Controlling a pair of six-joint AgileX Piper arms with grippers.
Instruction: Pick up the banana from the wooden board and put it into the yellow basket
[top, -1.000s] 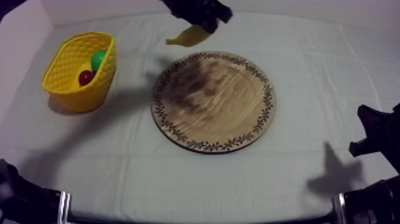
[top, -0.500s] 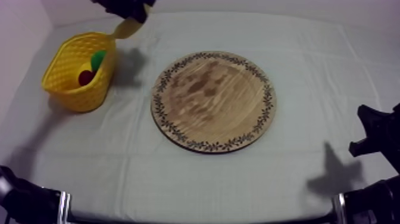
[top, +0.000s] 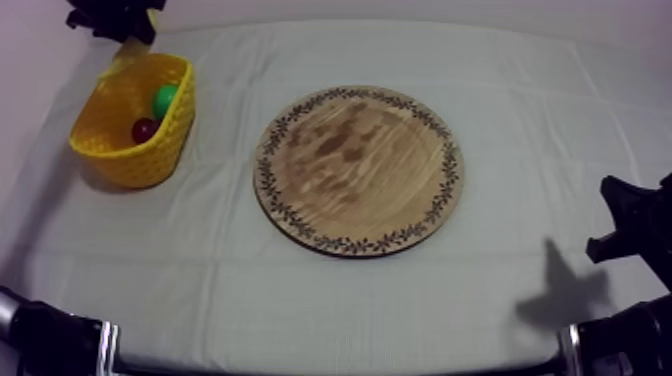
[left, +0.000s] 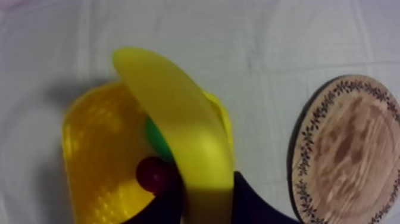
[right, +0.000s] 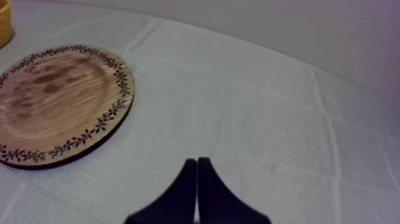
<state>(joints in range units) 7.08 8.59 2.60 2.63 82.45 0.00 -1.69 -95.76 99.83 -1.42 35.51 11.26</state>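
Left gripper (left: 206, 205) pinches the banana (left: 172, 113) above the yellow basket (top: 135, 160), which holds a small red fruit (top: 144, 129) and a green fruit (top: 165, 99). Wooden board (top: 358, 170) lies beside the basket; right gripper (right: 197, 179) is pressed together.

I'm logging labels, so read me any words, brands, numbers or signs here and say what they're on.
None can be read. The round wooden board bears only a dark leafy pattern round its rim, no letters. The yellow woven basket, the yellow toy banana in the left gripper and the grey-white cloth show no marks.
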